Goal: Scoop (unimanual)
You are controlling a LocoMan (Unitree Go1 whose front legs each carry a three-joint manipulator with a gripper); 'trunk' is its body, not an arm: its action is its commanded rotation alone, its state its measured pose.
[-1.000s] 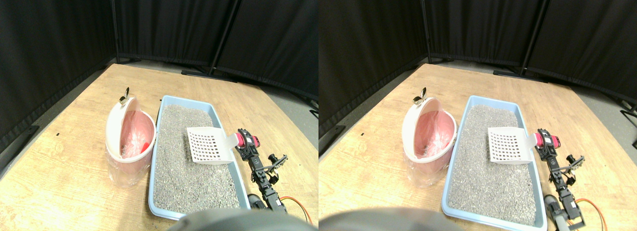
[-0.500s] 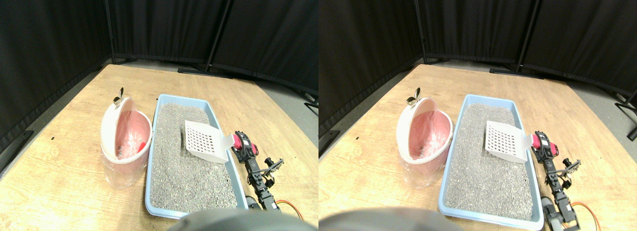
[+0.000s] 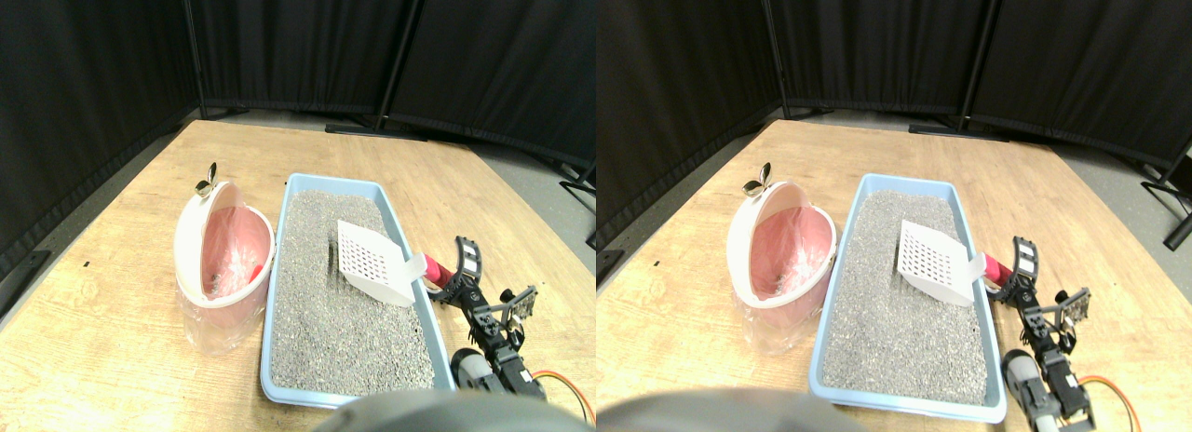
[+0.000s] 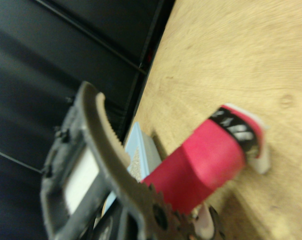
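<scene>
Black curtains ringed the wooden table point(image 3: 112, 292) as the scoop point(image 3: 372, 262) lay at rest on the litter, its handle over the right rim of the tray point(image 3: 276, 313). My gripper point(image 3: 445, 281) had let go of its red handle point(image 4: 198, 165).

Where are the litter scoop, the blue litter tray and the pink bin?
litter scoop point(image 3: 370, 262), stereo pair view, on its slotted white blade.
blue litter tray point(image 3: 265, 357), stereo pair view, on its left rim.
pink bin point(image 3: 200, 236), stereo pair view, on its raised white lid.

scoop point(image 3: 372, 262) white, gridded holes | handle point(image 4: 200, 165) red | tray point(image 3: 273, 320) light blue | bin point(image 3: 223, 255) pink-white
</scene>
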